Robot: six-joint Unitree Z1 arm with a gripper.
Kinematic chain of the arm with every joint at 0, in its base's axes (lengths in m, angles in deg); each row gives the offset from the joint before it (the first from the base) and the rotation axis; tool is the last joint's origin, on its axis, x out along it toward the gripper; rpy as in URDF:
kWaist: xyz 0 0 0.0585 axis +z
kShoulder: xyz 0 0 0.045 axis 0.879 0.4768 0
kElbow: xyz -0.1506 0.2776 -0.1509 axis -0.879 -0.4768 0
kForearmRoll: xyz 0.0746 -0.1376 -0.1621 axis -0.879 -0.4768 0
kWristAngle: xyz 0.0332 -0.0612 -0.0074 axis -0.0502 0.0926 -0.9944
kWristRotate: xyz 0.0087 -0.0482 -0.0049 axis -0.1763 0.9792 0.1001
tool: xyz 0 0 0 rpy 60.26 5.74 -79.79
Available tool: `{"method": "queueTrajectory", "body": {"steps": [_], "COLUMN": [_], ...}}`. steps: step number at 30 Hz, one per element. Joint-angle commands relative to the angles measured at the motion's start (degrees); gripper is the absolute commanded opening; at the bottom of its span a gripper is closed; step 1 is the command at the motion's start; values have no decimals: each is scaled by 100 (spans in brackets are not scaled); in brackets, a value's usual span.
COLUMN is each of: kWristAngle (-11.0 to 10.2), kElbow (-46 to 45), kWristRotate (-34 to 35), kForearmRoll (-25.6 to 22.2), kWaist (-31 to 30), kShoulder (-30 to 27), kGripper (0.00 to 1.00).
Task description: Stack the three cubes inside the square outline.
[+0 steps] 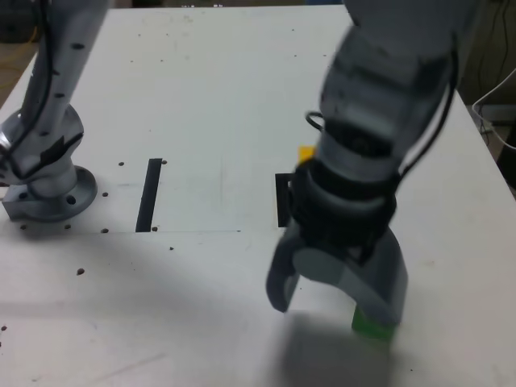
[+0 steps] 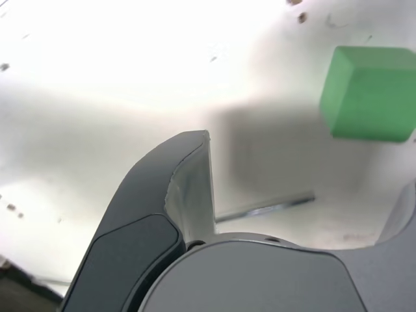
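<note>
One cube, the green cube (image 1: pixel 372 323), sits at five o'clock on the table (image 1: pixel 201 81), gripper (image 1: pixel 334 297) spread wide and empty just over it; pick-up step, I judge, next needing a centred descent before closing.

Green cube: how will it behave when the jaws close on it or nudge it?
The green cube looks solid with flat faces and crisp edges, so it's probably rigid and should slide, not roll. Its smooth faces may slip in an off-centre pinch. The open gripper hasn't closed on it yet.
</note>
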Motion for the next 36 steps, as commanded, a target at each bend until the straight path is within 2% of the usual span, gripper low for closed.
{"method": "queueTrajectory", "body": {"steps": [1, 5, 14, 26, 32, 36], "kWristAngle": [-131, -225, -99, -59, -162, -176], "kElbow": [106, 203, 405, 606, 755, 862], "kWristRotate": [-22, -34, -170, -202, -207, -207], "kForearmRoll": [60, 99, 130, 203, 109, -4], "kWaist": [31, 113, 275, 406, 426, 441], "kShoulder": [56, 141, 477, 834, 832, 855], "kGripper": [99, 99, 97, 95, 96, 90]}}
